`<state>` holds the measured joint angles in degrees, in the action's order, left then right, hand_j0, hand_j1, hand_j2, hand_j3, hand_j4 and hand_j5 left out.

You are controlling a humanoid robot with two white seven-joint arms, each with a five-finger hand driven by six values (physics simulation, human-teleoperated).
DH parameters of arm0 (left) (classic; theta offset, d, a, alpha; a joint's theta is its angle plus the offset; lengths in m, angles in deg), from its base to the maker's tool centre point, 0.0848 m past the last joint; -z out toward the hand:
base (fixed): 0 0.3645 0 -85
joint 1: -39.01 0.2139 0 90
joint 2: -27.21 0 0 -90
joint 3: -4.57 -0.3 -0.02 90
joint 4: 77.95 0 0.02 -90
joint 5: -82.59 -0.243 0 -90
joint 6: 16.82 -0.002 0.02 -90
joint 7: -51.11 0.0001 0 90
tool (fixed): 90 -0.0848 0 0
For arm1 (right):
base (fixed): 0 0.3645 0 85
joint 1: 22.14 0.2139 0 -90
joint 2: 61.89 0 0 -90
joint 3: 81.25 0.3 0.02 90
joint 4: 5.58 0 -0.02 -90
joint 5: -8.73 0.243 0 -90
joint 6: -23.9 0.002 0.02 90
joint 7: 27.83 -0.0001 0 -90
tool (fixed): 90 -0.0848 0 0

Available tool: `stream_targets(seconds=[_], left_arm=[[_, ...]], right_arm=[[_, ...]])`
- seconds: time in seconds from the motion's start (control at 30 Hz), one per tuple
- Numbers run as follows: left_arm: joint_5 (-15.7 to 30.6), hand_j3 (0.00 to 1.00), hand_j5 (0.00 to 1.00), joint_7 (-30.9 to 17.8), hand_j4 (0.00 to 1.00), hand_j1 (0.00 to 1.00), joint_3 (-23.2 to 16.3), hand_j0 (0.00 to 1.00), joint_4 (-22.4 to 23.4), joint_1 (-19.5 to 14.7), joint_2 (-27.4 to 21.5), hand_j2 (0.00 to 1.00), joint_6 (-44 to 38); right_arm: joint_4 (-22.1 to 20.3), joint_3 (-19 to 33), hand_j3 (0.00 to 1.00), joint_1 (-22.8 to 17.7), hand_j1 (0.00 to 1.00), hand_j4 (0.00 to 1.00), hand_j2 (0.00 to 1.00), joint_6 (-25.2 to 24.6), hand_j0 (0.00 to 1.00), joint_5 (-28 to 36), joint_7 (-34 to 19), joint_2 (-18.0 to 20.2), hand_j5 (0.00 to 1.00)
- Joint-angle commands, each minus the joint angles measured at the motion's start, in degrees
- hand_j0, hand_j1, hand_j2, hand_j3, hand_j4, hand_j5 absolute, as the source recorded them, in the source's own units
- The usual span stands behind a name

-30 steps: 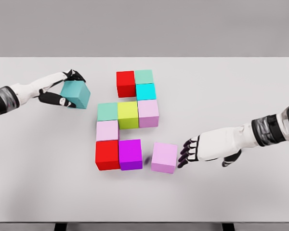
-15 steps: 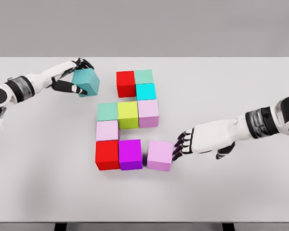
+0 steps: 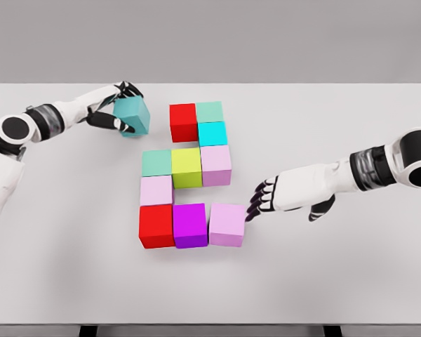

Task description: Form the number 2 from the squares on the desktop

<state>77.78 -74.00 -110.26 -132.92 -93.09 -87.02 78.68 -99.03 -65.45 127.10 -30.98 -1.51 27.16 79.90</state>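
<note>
A teal cube (image 3: 132, 116) is gripped in the left hand (image 3: 119, 107), held just left of the red cube (image 3: 183, 122) at the top row, not touching it. The right hand (image 3: 266, 199) is shown with fingers spread, fingertips (image 3: 253, 208) touching the right side of a pink cube (image 3: 226, 224) in the bottom row, beside the magenta cube (image 3: 190, 225). The remaining cubes are laid close together on the white table (image 3: 337, 126).
</note>
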Motion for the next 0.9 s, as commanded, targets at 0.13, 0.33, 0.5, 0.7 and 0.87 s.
stream_targets(seconds=[0.13,0.33,0.5,0.7,0.87], left_arm=[[-4.94,0.22,0.22,0.11,0.22,0.22,0.05,0.22,-0.04,-0.70,1.81,0.22,-2.51],[-7.32,0.21,0.21,0.11,0.21,0.21,0.05,0.21,-0.30,-1.49,2.34,0.21,-3.39],[-10.04,0.21,0.21,0.11,0.21,0.21,0.14,0.21,-0.57,-1.85,3.04,0.21,-3.47],[-11.80,0.21,0.21,0.11,0.21,0.21,0.14,0.21,-0.66,-1.93,3.92,0.21,-3.47],[-12.50,0.21,0.21,0.11,0.21,0.21,0.14,0.21,-1.97,-1.50,4.27,0.21,-3.47]], right_arm=[[4.16,0.02,1.00,0.00,1.00,1.00,1.00,-0.12,1.00,-0.75,0.02,-0.11,1.00],[4.86,-0.33,1.00,0.35,1.00,1.00,1.00,-0.12,1.00,-0.83,0.02,-2.57,1.00],[5.21,-0.24,1.00,0.70,1.00,1.00,1.00,-0.12,1.00,-0.83,0.02,-2.75,1.00],[5.12,-0.16,1.00,0.79,1.00,1.00,1.00,-0.12,1.00,-0.75,0.02,-3.18,1.00],[5.12,-0.16,1.00,1.05,1.00,1.00,1.00,-0.12,1.00,-0.75,0.02,-3.27,1.00]])
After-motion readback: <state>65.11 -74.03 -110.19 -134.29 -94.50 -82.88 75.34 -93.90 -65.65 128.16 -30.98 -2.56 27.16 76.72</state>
